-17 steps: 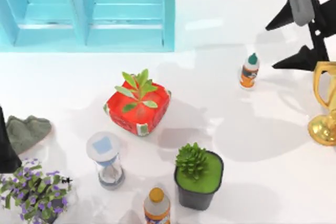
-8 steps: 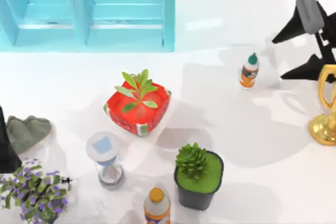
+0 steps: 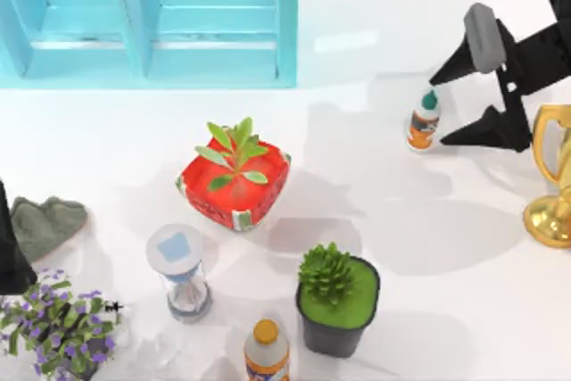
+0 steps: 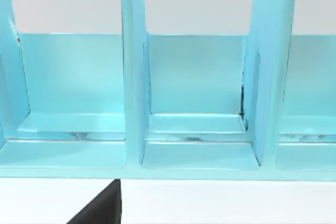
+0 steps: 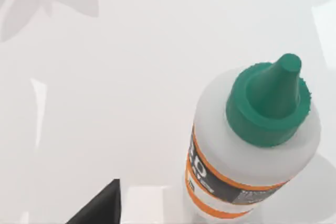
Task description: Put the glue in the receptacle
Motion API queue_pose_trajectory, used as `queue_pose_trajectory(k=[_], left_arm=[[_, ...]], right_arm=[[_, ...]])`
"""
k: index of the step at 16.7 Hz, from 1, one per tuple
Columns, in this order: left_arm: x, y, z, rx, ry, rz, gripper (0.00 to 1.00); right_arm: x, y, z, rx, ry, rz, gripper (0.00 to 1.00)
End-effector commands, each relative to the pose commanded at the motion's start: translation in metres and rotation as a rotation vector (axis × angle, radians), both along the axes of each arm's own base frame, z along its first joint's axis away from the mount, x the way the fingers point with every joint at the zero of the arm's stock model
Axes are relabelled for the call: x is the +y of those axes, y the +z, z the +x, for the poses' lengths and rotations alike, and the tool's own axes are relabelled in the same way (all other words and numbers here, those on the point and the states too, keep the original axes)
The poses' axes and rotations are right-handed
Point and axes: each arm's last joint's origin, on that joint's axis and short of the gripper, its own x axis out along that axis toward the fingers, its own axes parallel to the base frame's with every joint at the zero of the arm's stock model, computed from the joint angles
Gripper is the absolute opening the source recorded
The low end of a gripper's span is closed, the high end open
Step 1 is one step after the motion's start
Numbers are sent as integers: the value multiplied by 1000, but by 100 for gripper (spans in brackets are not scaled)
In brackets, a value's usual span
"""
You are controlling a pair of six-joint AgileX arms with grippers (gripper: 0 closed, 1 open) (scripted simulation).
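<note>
Moved leftward since half a second ago: right gripper (image 3: 443, 106), earlier off by the table's right edge beside the gold trophy (image 3: 555, 176), now drawn in close to the glue (image 3: 425, 120). Fingers spread wide, one tip beyond the bottle's green cap toward the table's far edge, the other just to the right of the orange label band; bottle beside the gap at its left mouth, touching neither fingertip as far as can be told. Glue itself unmoved, upright on the white table (image 3: 375, 220) in the right half, well apart from the light-blue receptacle (image 3: 147, 20) at the far left. Seen from the right wrist: glue (image 5: 252, 145) close beneath, pointed green cap up, orange bands around a white body, one dark fingertip (image 5: 97, 207) at the picture's lower edge. Left arm parked at the table's left edge (image 3: 9, 252) beside a grey cloth (image 3: 45, 220); left wrist facing the receptacle's (image 4: 194, 103) open compartments; whether those fingers are open or closed, impossible to tell. Everything else unchanged: red planter (image 3: 234, 180), hourglass (image 3: 181, 272), black-potted succulent (image 3: 337, 296), orange-capped bottle (image 3: 267, 352), purple flowers (image 3: 58, 323).
</note>
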Motion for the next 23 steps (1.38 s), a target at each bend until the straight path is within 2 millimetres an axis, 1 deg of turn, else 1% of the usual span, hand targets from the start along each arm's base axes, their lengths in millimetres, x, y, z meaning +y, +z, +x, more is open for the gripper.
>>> queue_pose_trajectory(k=[3,6,8,12,23], left_arm=[[0,0,0,0,0,0,100],[0,0,0,0,0,0,100],[0,0,0,0,0,0,100],[0,0,0,0,0,0,100],[0,0,0,0,0,0,100]], right_arm=[[20,-17,-2,-1,0,0,100],[35,-28,-6,-2,0,1,100],[39,-32,-8,-1,0,0,100],[39,-32,-8,-1,0,0,100],[39,-32,-8,-1,0,0,17]])
